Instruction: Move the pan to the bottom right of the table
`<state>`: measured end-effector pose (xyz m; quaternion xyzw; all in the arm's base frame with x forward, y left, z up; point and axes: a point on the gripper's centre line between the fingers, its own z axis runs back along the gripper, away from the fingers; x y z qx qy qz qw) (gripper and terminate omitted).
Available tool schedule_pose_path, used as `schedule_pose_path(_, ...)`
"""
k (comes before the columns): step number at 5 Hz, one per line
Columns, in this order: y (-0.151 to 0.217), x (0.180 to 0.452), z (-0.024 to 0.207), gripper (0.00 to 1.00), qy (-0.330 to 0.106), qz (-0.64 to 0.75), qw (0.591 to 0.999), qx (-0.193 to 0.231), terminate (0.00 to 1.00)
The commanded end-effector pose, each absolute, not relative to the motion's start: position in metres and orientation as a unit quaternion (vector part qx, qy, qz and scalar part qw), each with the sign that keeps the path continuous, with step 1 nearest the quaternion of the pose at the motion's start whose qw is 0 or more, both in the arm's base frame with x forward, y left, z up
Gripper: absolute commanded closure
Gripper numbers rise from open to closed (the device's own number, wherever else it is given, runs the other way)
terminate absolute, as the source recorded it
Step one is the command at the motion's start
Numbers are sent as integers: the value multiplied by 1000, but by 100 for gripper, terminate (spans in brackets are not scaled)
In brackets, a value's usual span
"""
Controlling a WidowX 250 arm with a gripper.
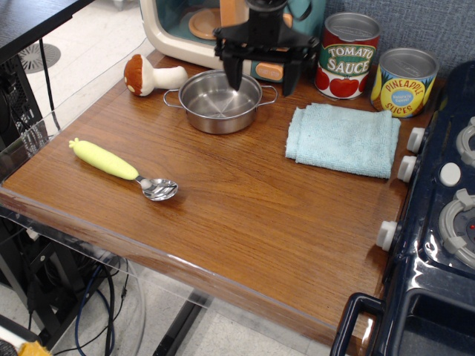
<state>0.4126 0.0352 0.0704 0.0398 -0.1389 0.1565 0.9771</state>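
Pan (220, 100): sits empty at the back of the table (245, 215), left of centre, upright, both wire handles free; not lifted, not gripped.
Pincer (261, 80): spread wide, holding nothing; hangs over the pan's right rim, one finger over the bowl, the other outside near the right handle. Whether any finger touches metal: cannot tell.
Progress: judged at the approach stage only; grasp, lift, carry and set-down all left to do.
Goal spot: bottom right of the table, bare wood next to the dark blue toy stove (438, 222), well apart from the pan.
Along the way: light blue cloth (341, 138) lies between pan and stove side; likely needs clearing by a lift or a path around its near edge.
Neighbours: toy mushroom (151, 75) just left of the pan, toy microwave (200, 26) behind it, tomato sauce can (347, 55) and pineapple can (404, 81) to the right, yellow-handled spoon (122, 168) near the front left.
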Motion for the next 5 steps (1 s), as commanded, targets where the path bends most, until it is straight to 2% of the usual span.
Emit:
schedule_pose_path(1, 53, 428, 68, 0, -133, 175, 974, 55, 0)
schedule_pose_path(2, 53, 429, 58, 0, -117, 172, 977, 51, 0)
schedule_pose_path(3, 53, 428, 51, 100, -110, 174, 977, 58, 0)
schedule_pose_path(5, 54, 426, 47, 100, -107, 182, 975, 70, 0)
